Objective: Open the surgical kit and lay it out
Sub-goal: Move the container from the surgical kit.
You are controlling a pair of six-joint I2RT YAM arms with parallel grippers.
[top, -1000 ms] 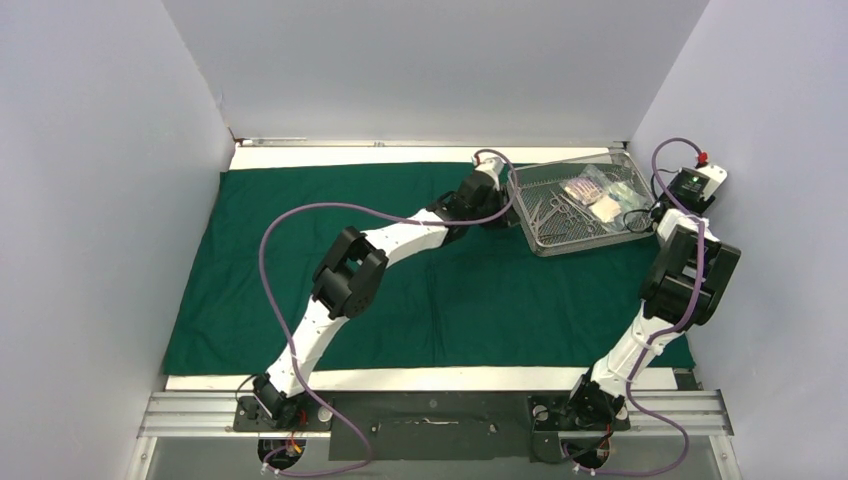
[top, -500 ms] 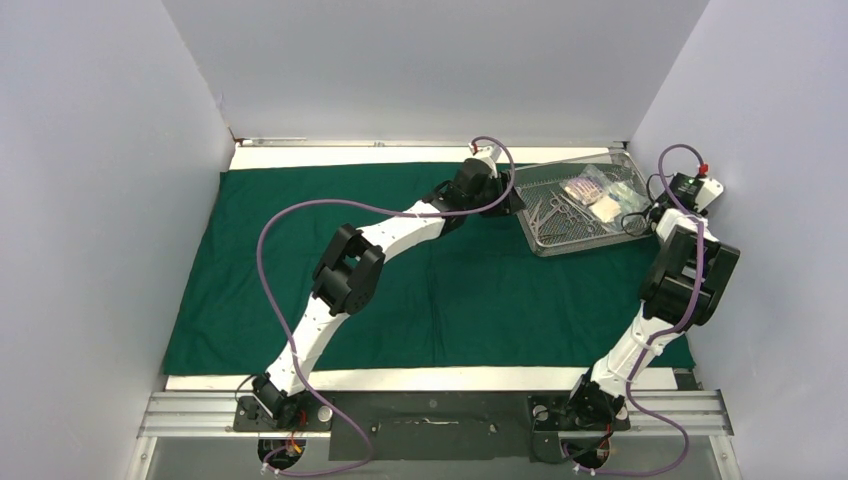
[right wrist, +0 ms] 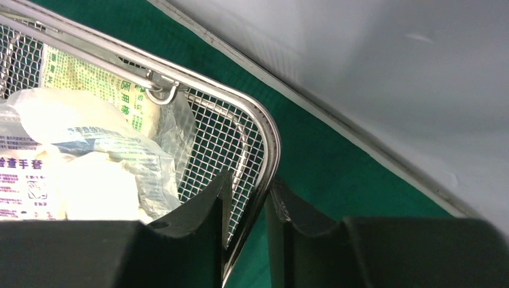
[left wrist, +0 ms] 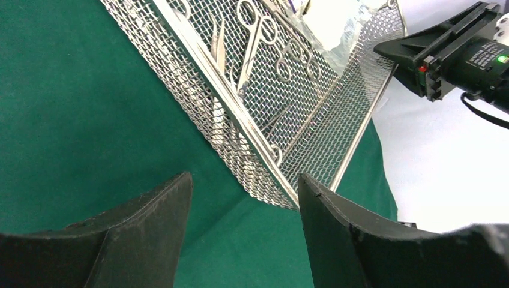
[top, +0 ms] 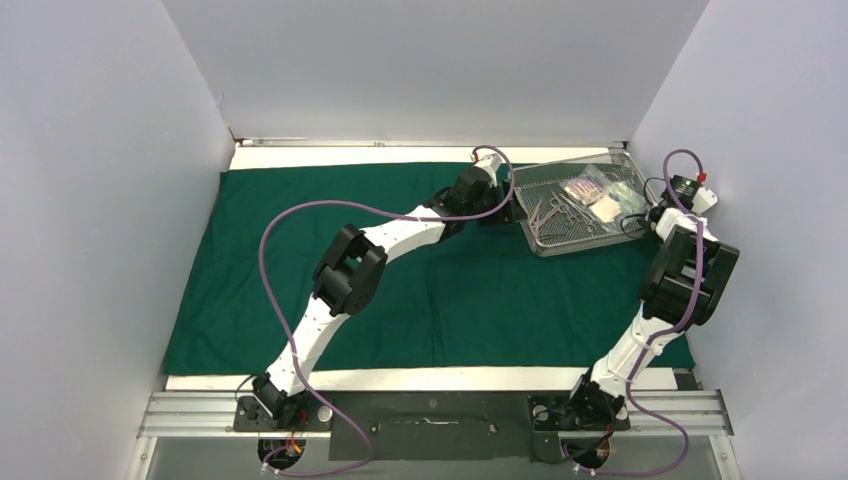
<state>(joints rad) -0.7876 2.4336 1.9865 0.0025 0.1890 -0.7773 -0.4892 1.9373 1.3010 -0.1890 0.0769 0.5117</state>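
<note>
Because pale grey walls [top: 430,70] close it in on three sides, the cream surface [top: 350,157] sits like the floor of a box, with a ribbed metal rail [top: 200,410] along its near edge where both arm bases are bolted. A dark green drape [top: 300,260] is spread flat over nearly all of it. The cloth is matte and soft-looking, and only thin cream strips show at the far and near edges.

At the far right corner of the cloth lies the rest of the kit. It is held in a rectangular wire-mesh tray [top: 548,182], set at an angle to the drape's edges. The tray is bright silver, with fine woven mesh for its floor and walls, a rounded wire rim and small loop fittings. Inside lie slim steel forceps [left wrist: 255,36] with ring handles. Beside them, towards the tray's right end, are crinkled clear packets [right wrist: 90,156] printed in green and blue.

The left claw [left wrist: 245,179] hangs just off the tray's left end. Its black, wedge-shaped fingers stand well apart with nothing between them, and the drape shows below. The right claw [right wrist: 249,180] is at the tray's right end. Its fingers are drawn close together astride a rounded corner of the rim, clamped on the wire and mesh there.
</note>
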